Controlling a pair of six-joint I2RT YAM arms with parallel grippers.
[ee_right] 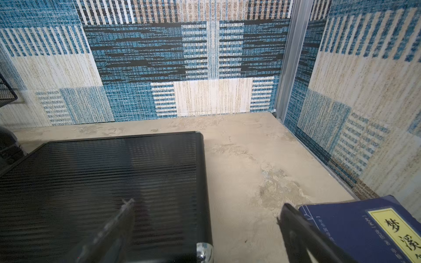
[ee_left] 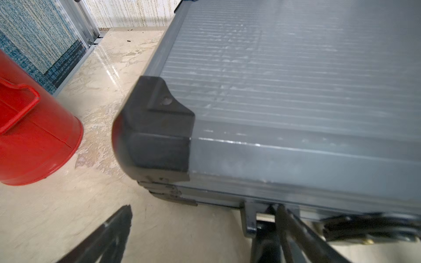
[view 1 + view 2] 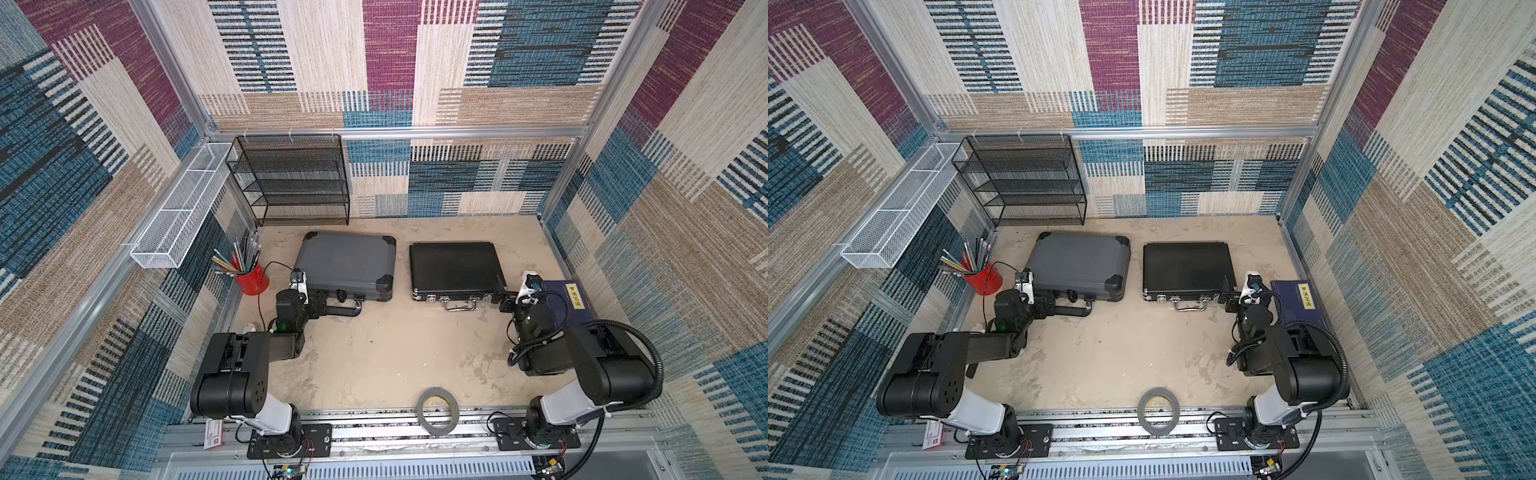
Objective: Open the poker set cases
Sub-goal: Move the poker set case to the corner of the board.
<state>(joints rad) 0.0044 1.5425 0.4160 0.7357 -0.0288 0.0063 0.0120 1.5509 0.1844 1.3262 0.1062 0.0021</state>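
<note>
Beige desk (image 3: pixel 395 353): grey poker case (image 3: pixel 345 266) just beside the red pencil cup (image 3: pixel 251 282), black poker case (image 3: pixel 453 266) farther from it, both shut. Rigid, likely heavy; take them at the front latches (image 3: pixel 432 297). Left tool (image 2: pixel 202 211) and right tool (image 1: pixel 207 205) gape wide, empty.
</note>
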